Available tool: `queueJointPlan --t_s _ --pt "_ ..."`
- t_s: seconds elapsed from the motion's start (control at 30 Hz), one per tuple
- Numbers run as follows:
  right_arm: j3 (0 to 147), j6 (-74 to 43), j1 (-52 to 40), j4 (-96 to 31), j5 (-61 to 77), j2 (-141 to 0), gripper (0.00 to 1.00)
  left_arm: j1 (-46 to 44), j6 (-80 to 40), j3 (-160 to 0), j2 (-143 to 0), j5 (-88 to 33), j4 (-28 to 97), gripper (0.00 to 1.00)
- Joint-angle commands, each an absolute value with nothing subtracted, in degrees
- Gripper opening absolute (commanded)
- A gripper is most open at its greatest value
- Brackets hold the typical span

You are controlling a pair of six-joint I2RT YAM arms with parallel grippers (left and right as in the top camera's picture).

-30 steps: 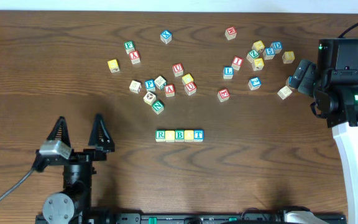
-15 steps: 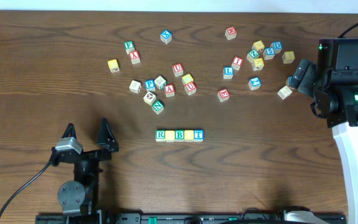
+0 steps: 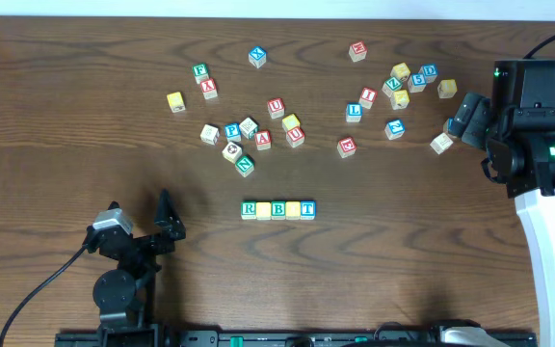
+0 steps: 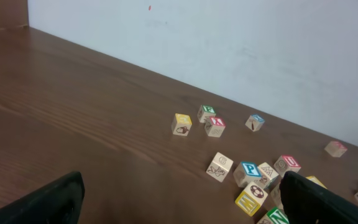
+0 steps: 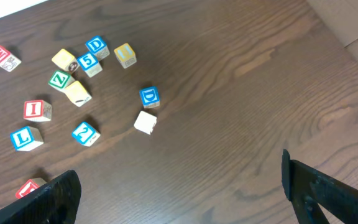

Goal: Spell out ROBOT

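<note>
near the table's (image 3: pixel 403 270) front, left fingers (image 3: pixel 167 214) tilt upward, spread; right fingers (image 5: pixel 48 202) spread too

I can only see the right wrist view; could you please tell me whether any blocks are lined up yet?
Observer: Yes. The overhead view shows a row of five wooden letter blocks, reading R, an unreadable yellow top, B, another unreadable yellow top, T.
Operator: Thank you. Where is the left gripper?
Observer: The left gripper is open and empty, to the left of that row and apart from it.
</note>
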State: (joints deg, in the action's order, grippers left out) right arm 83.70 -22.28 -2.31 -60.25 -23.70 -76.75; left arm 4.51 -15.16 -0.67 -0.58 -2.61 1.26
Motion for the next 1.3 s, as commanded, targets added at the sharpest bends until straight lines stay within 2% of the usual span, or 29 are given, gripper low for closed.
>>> queueJointPlan --t_s 0.0,0.73,0.93,1.07,1.27 --pt "84.53 -21.80 -2.13 -60.27 -24.49 -76.62 0.99 4.86 -14.44 -0.23 -0.27 -0.40 4.19 0.99" --pt "84.53 -21.78 -2.11 -60.27 -24.49 -76.53 0.99 4.86 -14.44 -0.23 -0.30 -0.40 4.19 0.99" --pt "83.83 -21.87 -2.24 -57.32 -20.88 -71.48 0.99 4.86 -14.44 -0.23 -0.30 -0.40 4.19 0.99" --pt "76.05 -21.76 -3.01 -41.06 -14.98 -63.83 0.99 4.86 -14.44 -0.23 -0.30 -0.40 4.21 0.99" --pt "49.10 -14.83 -5.32 -2.13 -9.28 -47.11 0.99 4.86 -14.44 -0.23 -0.30 -0.40 4.21 0.99"
